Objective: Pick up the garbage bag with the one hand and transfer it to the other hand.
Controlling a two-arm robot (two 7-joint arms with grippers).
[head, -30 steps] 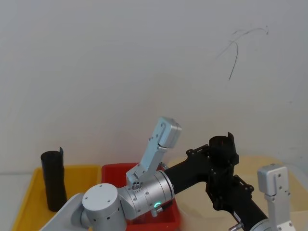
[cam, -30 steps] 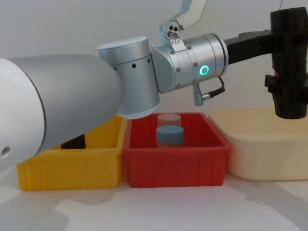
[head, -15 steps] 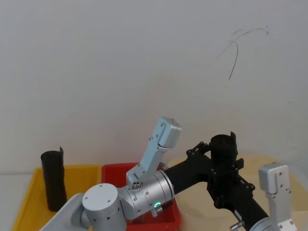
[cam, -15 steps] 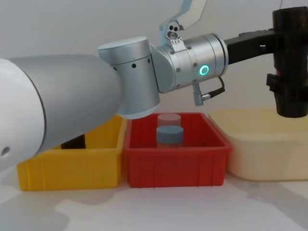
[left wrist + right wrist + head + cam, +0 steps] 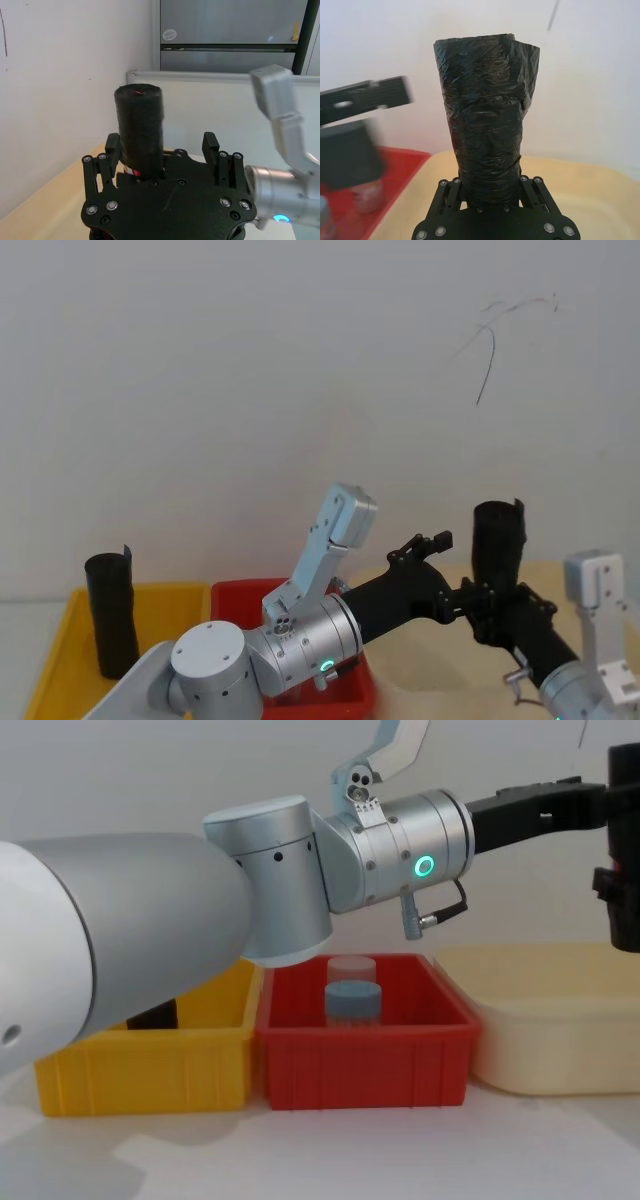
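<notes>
1. Head view: plain white wall with a thin dark scratch. The left gripper (image 5: 440, 570) is spread and empty. The garbage bag (image 5: 498, 535) stands just beyond its fingertips, upright in the right gripper (image 5: 500, 592).
2. Left wrist view: the matte roll sits past wide-spread fingers (image 5: 210, 146).
3. Right wrist view: crinkled black plastic is clamped between fingers (image 5: 451, 189).
4. Chest view: a cream bin (image 5: 365, 1055) lies below the left fingers.

At the chest view's right edge the garbage bag (image 5: 627, 810) is cut to a narrow black strip, and in the right wrist view its foot is hidden within the right tool (image 5: 492, 192) — there, too, the left tool (image 5: 387, 122) and what may be jars (image 5: 367, 196) in the red bin (image 5: 405, 160) are blurred.
</notes>
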